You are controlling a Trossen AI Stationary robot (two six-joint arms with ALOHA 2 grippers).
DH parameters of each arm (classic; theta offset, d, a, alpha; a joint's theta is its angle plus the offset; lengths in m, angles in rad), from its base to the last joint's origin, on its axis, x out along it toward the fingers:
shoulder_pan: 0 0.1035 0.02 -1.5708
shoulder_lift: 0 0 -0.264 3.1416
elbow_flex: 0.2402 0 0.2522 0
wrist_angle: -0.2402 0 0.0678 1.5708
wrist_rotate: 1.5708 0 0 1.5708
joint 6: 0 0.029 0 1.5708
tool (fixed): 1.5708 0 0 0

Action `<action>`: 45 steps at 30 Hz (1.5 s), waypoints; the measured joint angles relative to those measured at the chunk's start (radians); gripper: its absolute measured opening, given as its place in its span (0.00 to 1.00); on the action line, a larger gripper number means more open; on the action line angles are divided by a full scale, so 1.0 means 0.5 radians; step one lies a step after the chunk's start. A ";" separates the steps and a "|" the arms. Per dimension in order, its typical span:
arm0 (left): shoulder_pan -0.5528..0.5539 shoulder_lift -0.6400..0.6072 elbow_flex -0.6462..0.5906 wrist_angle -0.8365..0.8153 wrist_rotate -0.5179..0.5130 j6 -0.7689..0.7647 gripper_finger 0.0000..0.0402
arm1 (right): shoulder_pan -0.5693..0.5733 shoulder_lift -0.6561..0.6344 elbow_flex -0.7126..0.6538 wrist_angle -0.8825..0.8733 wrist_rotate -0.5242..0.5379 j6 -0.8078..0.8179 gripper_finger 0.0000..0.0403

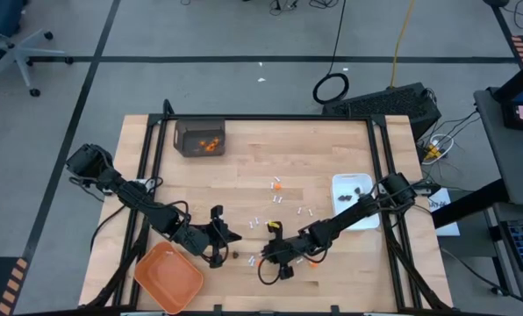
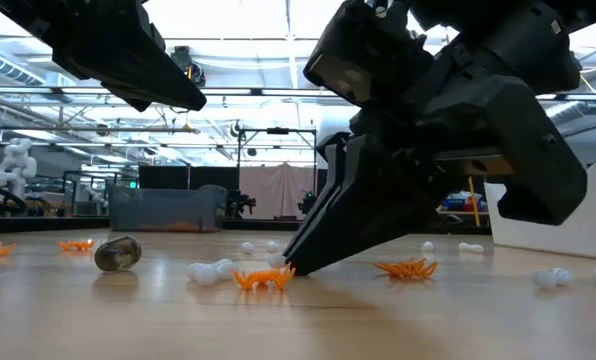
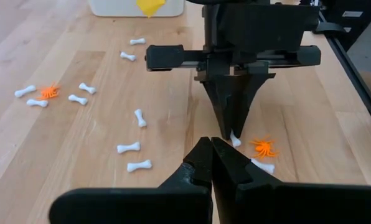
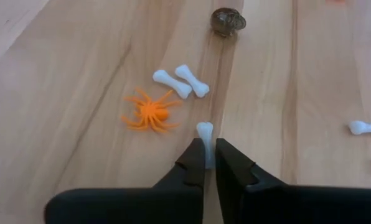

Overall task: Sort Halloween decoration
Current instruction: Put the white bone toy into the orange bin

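Small white bone-shaped sticks (image 3: 128, 147), orange spider-shaped bits (image 4: 149, 114) and a dark brown bit (image 4: 228, 21) lie scattered on the wooden table. My right gripper (image 4: 210, 152) is down at the table near its front edge, shut on one white stick (image 4: 205, 132). It also shows in the high view (image 1: 275, 256) and in the low view (image 2: 296, 266), beside an orange bit (image 2: 262, 279). My left gripper (image 3: 210, 148) is shut and empty, facing the right gripper from the left (image 1: 226, 239). My right gripper pinches one white stick between its two fingertips. The stick's far knobbed end (image 4: 205, 129) sticks out beyond the tips. The fingers slant down at the table and lie along the stick. The stick seems to lie on the table (image 3: 235, 140).
An orange tray (image 1: 168, 277) sits at the front left corner. A white rectangular dish (image 1: 353, 198) with dark bits is at the right. A dark bin (image 1: 198, 138) with orange bits stands at the back left. Loose pieces lie around mid-table (image 1: 277, 186).
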 joint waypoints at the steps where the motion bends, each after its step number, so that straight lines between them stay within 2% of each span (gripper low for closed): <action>1: 0.000 0.000 0.000 0.002 0.000 0.000 0.00 | 0.006 -0.012 -0.001 -0.006 -0.001 -0.017 0.01; 12: 0.000 0.000 0.000 0.051 -0.060 -0.002 0.00 | 0.085 -0.220 -0.005 0.008 0.209 -0.240 0.00; 23: -0.062 0.000 0.000 0.211 -0.258 0.158 0.00 | 0.098 -0.637 -0.015 0.116 0.157 -0.480 0.00; 26: -0.090 0.000 0.000 0.276 -0.271 0.233 0.00 | 0.098 -0.732 -0.123 0.371 0.149 -0.475 0.00; 28: -0.104 0.000 -0.001 0.314 -0.273 0.275 0.00 | 0.095 -0.767 -0.244 0.673 0.093 -0.468 0.00; 32: -0.107 0.000 -0.001 0.326 -0.279 0.279 0.00 | 0.061 -0.770 -0.506 1.390 -0.149 -0.432 0.00; 36: -0.107 0.000 -0.001 0.332 -0.285 0.291 0.00 | 0.027 -0.737 -0.686 1.909 -0.212 -0.357 0.00; 38: -0.107 0.000 -0.001 0.366 -0.285 0.325 0.00 | 0.011 -0.714 -0.719 2.036 -0.213 -0.326 0.00; 45: -0.106 0.006 -0.001 0.439 -0.286 0.377 0.00 | -0.006 -0.715 -0.731 2.065 -0.214 -0.291 0.00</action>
